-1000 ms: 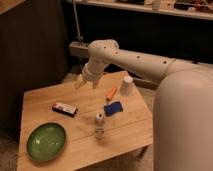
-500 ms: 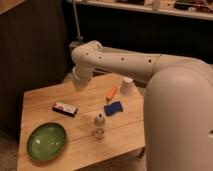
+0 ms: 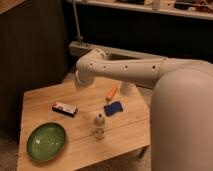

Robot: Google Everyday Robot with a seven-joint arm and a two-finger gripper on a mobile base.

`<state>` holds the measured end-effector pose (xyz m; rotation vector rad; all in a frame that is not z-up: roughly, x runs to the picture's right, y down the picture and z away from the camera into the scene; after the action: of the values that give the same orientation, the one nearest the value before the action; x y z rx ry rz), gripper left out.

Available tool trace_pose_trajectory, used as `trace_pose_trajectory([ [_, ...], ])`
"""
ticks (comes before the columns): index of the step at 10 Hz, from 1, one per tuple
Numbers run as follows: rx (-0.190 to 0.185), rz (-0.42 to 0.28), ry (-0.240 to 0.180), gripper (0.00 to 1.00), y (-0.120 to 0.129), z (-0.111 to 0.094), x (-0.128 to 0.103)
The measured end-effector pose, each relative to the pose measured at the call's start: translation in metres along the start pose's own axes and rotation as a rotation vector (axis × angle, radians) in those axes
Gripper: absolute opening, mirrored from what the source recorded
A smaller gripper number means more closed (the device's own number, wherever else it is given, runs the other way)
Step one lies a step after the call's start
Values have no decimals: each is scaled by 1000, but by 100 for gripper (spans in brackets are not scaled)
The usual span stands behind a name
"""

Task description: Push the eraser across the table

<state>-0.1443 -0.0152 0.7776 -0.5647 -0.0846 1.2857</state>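
The eraser (image 3: pixel 65 108), a flat block with a white middle, a red end and dark edges, lies on the left half of the light wooden plank table (image 3: pixel 47 95). My gripper (image 3: pixel 80 82) hangs at the end of the white arm over the table's far edge. It is above and behind the eraser, a little to its right, and does not touch it. The arm reaches in from the right across the back of the table.
A green plate (image 3: pixel 46 141) sits at the front left. A small white bottle (image 3: pixel 99 125) stands near the middle front. A blue wavy-edged pad (image 3: pixel 114 108) and an orange stick (image 3: pixel 112 92) lie right of centre. Dark cabinets stand behind the table.
The arm has swung left and lower over the table's back edge, bringing the gripper closer to the eraser's side. The eraser and the other objects have not moved.
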Motion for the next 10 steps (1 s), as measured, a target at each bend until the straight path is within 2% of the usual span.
trace_pose_trajectory([
  [5,0,4,3,0,-1,1,0],
  [7,-26,2,51,0,0,13,6],
  [10,-87,-1,153,0,1,51,25],
])
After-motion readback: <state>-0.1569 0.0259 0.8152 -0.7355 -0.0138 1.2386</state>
